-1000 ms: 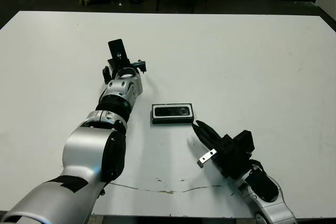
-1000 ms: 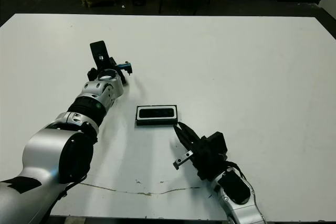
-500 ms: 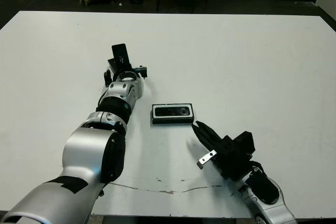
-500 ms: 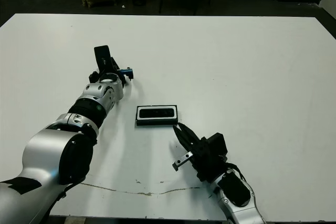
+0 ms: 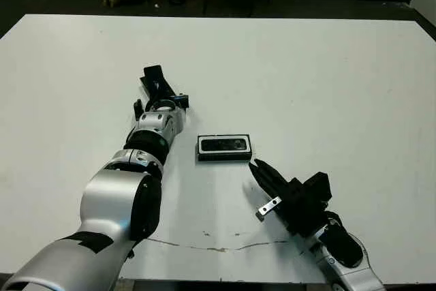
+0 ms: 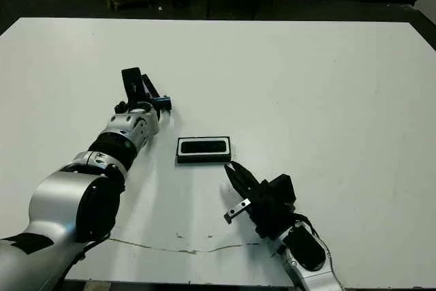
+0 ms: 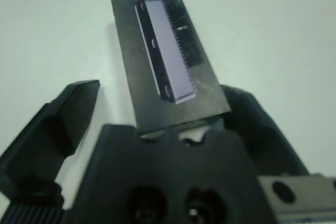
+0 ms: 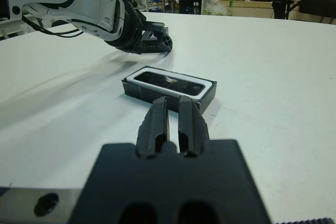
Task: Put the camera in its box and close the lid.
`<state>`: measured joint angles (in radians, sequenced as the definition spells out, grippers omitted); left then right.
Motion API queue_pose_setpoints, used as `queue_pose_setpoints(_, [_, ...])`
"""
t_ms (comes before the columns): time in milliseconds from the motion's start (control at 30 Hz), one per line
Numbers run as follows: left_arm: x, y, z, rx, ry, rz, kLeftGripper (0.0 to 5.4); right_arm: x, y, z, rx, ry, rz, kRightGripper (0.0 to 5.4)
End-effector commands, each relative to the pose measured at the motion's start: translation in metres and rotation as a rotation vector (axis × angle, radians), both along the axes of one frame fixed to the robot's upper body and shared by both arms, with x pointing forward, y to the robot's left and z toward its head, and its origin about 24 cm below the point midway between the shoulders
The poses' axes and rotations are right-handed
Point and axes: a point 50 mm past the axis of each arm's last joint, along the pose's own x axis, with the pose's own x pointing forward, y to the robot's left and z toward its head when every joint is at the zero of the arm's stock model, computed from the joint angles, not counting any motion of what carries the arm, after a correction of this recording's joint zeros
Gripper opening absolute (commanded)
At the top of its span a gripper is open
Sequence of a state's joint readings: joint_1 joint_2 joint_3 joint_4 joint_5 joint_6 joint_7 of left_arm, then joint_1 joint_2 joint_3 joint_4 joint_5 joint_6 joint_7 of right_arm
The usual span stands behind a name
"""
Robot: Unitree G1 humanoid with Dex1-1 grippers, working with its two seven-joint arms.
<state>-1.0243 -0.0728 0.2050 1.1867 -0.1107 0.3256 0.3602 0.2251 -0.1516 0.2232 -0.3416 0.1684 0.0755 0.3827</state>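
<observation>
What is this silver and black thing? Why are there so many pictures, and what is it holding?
It is a robot with two arms, working at a white table. Two pictures come from cameras on its head, looking down. The other two come from cameras on its wrists, looking along its fingers. In the middle of the table lies a little black box with a white lining, and a slim black camera already sits inside it. The robot's left hand holds the lid, a flat black cover with a pale stripe, up above the table. The right hand holds nothing; its two fingers are pressed together, pointing at the box.
</observation>
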Motion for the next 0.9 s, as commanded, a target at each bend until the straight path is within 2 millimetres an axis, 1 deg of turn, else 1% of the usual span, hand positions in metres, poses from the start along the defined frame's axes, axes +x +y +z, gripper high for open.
queue_pose_setpoints(33, [-0.0073, 0.0079, -0.0159, 0.016, 0.058, 0.006, 5.38, -0.0023, -0.0019, -0.004, -0.039, 0.014, -0.011, 0.0])
queue_pose_setpoints(133, [-0.0088, 0.0075, -0.0179, 0.044, 0.077, 0.001, 5.38, -0.0028, -0.0013, -0.0047, -0.009, 0.018, -0.002, 0.0])
queue_pose_setpoints(233, [-0.0105, 0.0068, -0.0206, 0.035, 0.088, 0.023, 5.38, -0.0025, -0.0017, -0.0058, 0.001, -0.003, 0.012, 0.0])
queue_pose_setpoints(367, [-0.0119, 0.0044, -0.0215, 0.028, 0.103, 0.06, 5.38, -0.0037, -0.0014, -0.0065, -0.002, 0.011, -0.002, 0.0])
queue_pose_setpoints(400, [-0.0122, 0.0038, -0.0216, 0.014, 0.099, 0.082, 5.38, -0.0039, -0.0013, -0.0065, -0.005, 0.009, -0.004, 0.0])
queue_pose_setpoints(500, [-0.0127, 0.0021, -0.0219, -0.113, 0.075, 0.181, 5.38, -0.0041, -0.0014, -0.0065, -0.004, 0.005, 0.001, 0.0])
queue_pose_setpoints(767, [-0.013, -0.0005, -0.0236, -0.164, 0.055, 0.179, 5.38, -0.0047, -0.0028, -0.0071, -0.002, 0.019, 0.002, 0.0])
queue_pose_setpoints(800, [-0.0128, -0.001, -0.0238, -0.216, 0.035, 0.183, 5.3, -0.0047, -0.003, -0.007, -0.007, 0.016, 0.002, 0.0])
queue_pose_setpoints(833, [-0.0127, -0.0012, -0.024, -0.231, 0.025, 0.179, 5.16, -0.0047, -0.0031, -0.007, -0.006, 0.019, 0.001, 0.0])
queue_pose_setpoints(867, [-0.0127, -0.0013, -0.024, -0.237, 0.021, 0.179, 5.15, -0.0047, -0.0032, -0.0071, -0.005, 0.021, 0.0, 0.0])
queue_pose_setpoints(900, [-0.0127, -0.0015, -0.0238, -0.217, 0.027, 0.171, 5.0, -0.0046, -0.0032, -0.0071, -0.006, 0.017, 0.0, 0.0])
